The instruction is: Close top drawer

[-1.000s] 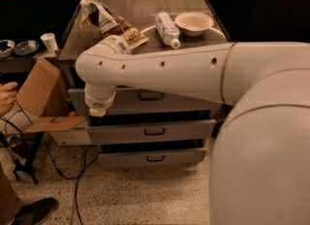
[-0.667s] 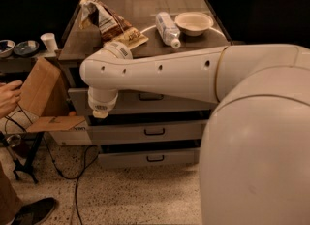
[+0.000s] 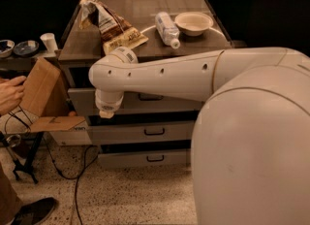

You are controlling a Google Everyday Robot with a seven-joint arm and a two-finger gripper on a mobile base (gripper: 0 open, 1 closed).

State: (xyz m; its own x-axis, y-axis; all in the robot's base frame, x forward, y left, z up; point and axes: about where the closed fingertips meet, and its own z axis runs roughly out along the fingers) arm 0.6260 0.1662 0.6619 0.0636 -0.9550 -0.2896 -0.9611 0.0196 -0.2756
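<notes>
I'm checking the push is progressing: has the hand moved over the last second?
Yes. The hand, at the top drawer's front near its left end, has shifted slightly right, toward the drawer's handle.

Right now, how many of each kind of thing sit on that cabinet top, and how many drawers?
Snack bag: 1
Bottle: 1
Bowl: 1
Drawers: 3, with the top drawer
Total: 6
The gripper hangs before the top drawer's left end.

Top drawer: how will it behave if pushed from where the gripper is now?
Likely stiff and sliding straight: the top drawer has a flat, rigid-looking front. The gripper sits near its left end, off the centre handle, so it may rack slightly.
</notes>
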